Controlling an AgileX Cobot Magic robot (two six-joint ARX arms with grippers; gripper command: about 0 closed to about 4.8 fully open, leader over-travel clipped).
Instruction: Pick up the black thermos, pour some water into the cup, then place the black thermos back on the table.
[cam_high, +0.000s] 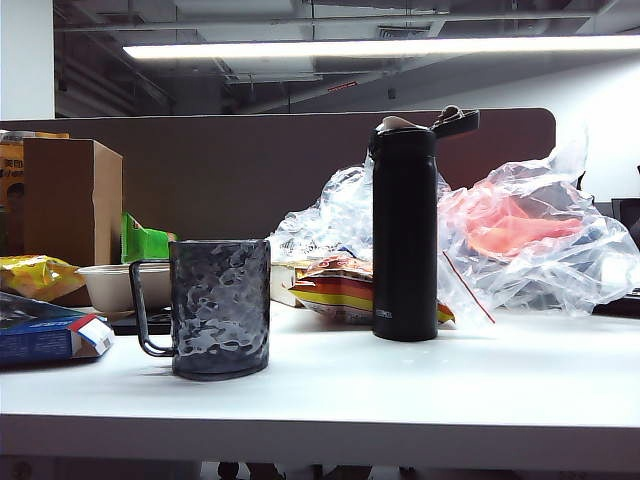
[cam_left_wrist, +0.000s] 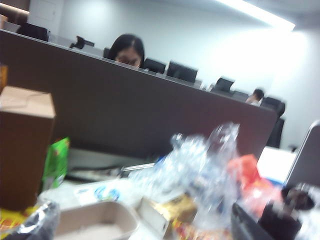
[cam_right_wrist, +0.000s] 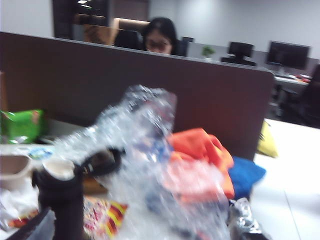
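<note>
We see the black thermos (cam_high: 404, 230) standing upright on the table (cam_high: 450, 390), its long axis vertical and its base flat on the white top. Its flip lid is hinged open and juts up and to the right in the exterior view, with the pale spout bare at the top. The small white print near the base faces the camera.

The cup (cam_high: 220, 305) stands upright to the left of the thermos and a little nearer the front edge, apart from it. Its mouth faces up and its thin black handle points left.

The table is white with a thick pale front edge. Behind the thermos lie crumpled clear plastic bags (cam_high: 540, 240) with something orange inside, and a striped snack packet (cam_high: 335, 290). Behind the cup sit a pale bowl (cam_high: 110, 285), a green packet (cam_high: 145, 240) and a cardboard box (cam_high: 70, 200). A blue box (cam_high: 40, 335) lies at the far left.

A dark partition (cam_high: 250, 170) closes off the back of the table, with a long ceiling light (cam_high: 380, 47) above it. In the left wrist view a dark-haired person (cam_left_wrist: 127, 50) sits beyond the partition among monitors.

Neither the left tool nor the right tool appears in the exterior view. Both wrist views are blurred, look across the clutter toward the partition, and show fingers spread apart at the bottom edge. Both tools are nearly wide open.
</note>
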